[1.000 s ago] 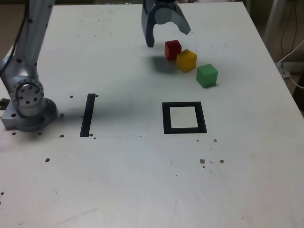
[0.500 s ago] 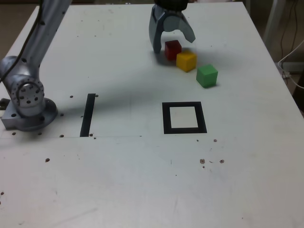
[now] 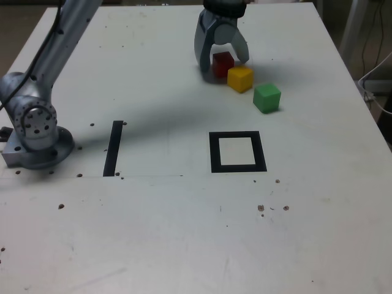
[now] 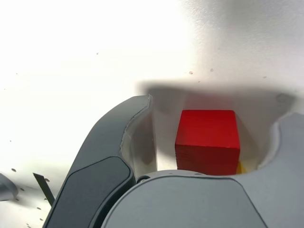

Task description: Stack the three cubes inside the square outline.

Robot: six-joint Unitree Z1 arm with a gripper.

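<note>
Fig.: exterior + wrist views, one instant. Table, white, flat, carries everything. Arm reaches from its base at the exterior view's left to the far side of the table. Outline, black tape w/ white centre, lies nearer the camera, well apart from the cubes and holding nothing. A separate black strip sits toward the exterior view's left; not the target. Gripper is down over the red cube; jaws spread, straddling it, w/ a gap visible on the dark-finger side in the wrist view, so no pinch yet. Red cube rests on the table between the jaws. Yellow cube sits just beside red, touching or nearly so; a yellow sliver shows by red's base in the wrist view. Green cube stands near yellow, apart from it.

Risks (judged): the jaw on yellow's side has little room, so closing may nudge yellow or trap its corner against red. Red looks off-centre in the opening; the first finger to touch could push or twist it, giving a skewed grip and a poor base for the stack.
</note>
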